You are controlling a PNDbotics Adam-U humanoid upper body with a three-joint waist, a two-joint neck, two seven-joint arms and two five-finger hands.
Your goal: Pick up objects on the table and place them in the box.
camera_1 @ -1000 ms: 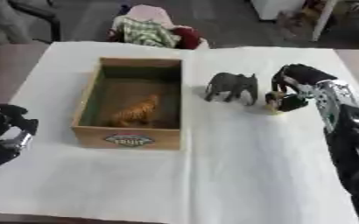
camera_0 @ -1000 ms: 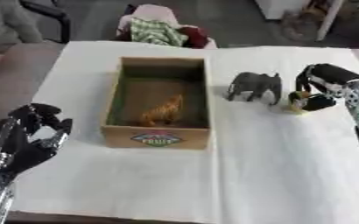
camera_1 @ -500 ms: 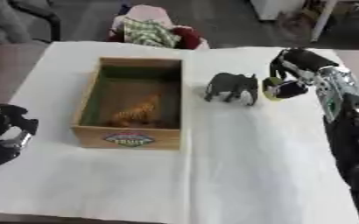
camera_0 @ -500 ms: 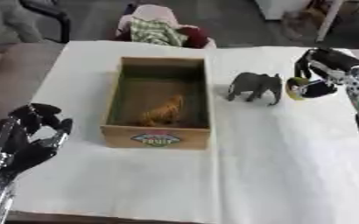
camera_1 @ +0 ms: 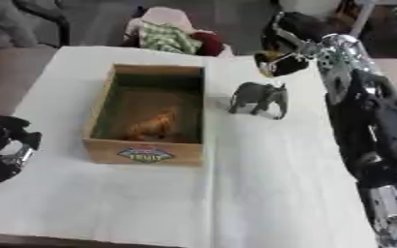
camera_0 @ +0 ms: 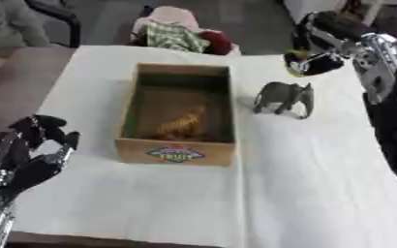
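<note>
Carrying a small dark and yellow object [camera_0: 308,64] in my right hand [camera_0: 330,36], with one toy already in the box [camera_0: 178,150].

I am holding this small object high above the table [camera_0: 303,184], beyond the far right corner of the box, and my fingers are curling around it; what the object is I cannot tell. Inside the box an orange-brown toy animal [camera_0: 182,123] is already lying, so I am judging that one part of the task is done. The grey elephant [camera_0: 284,97] is standing on the table just to the right of the box, not touched, and it is waiting for its turn. My left hand [camera_0: 34,152] is resting to the left of the box's near corner, idle, its fingers relaxed and a little spread, holding nothing.
</note>
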